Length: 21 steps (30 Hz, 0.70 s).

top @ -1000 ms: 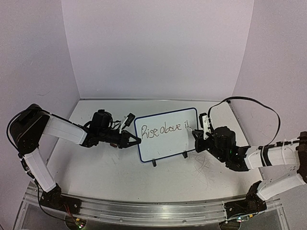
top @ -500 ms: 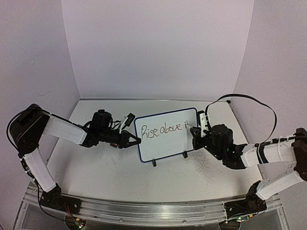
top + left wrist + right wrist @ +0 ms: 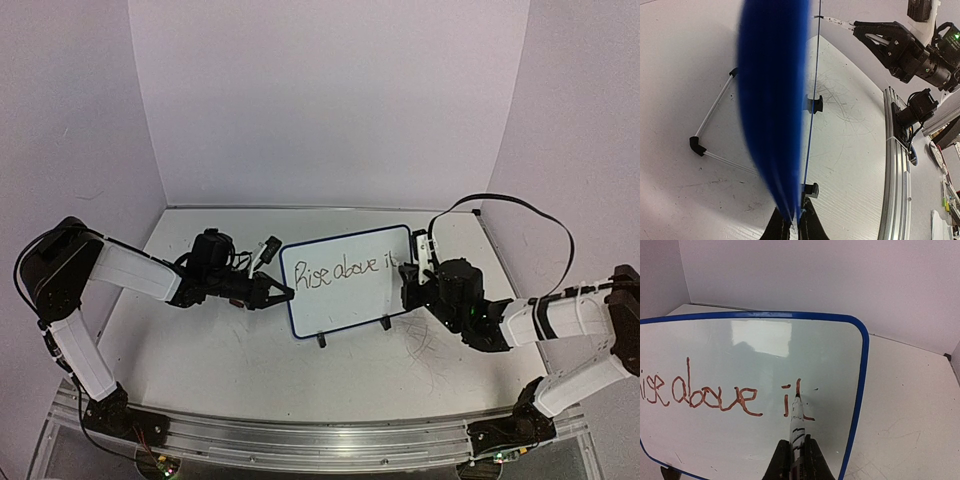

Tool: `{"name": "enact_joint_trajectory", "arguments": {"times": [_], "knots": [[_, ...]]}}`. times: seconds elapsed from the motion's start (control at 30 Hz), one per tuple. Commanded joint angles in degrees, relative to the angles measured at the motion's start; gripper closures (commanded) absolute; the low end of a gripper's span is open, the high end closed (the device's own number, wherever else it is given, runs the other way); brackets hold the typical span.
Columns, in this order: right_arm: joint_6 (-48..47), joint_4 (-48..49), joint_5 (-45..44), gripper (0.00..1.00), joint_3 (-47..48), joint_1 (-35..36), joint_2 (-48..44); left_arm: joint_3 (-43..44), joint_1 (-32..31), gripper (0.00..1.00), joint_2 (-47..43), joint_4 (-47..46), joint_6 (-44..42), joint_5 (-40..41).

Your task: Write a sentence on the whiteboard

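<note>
Whiteboard [image 3: 340, 305], small with a blue rim, stands midway on our scuffed white counter [image 3: 250, 365], lilac walls [image 3: 330, 100] around. Left gripper [image 3: 288, 294] pinches its edge; right gripper [image 3: 408, 287] clamps a white marker [image 3: 796, 422] touching the handwritten sentence [image 3: 345, 270].

scuffed white tabletop [image 3: 250, 370] with pen scribbles [image 3: 425, 345] on the right, plain lilac walls [image 3: 330, 100], metal rail [image 3: 300, 440] along the front
</note>
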State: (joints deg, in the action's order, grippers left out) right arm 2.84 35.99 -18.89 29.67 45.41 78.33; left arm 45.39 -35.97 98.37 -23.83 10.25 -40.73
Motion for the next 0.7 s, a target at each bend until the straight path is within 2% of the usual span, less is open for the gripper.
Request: {"name": "enact_joint_trajectory", "arguments": {"times": [0.0,0.3,0.67], "knots": [[0.4,1.0,-1.0,1.0,2.5,-0.1,1.2,0.4,0.1,1.0,-0.4,4.1,-3.2,5.0],[0.2,1.1,-0.6,1.0,2.9,-0.1,1.5,0.4,0.1,1.0,-0.3,4.1,-3.1,5.0],[1.6,-1.8,-4.8,1.0,3.1,-0.1,1.5,0.6,0.1,1.0,-0.4,4.1,-3.0,5.0]]}}
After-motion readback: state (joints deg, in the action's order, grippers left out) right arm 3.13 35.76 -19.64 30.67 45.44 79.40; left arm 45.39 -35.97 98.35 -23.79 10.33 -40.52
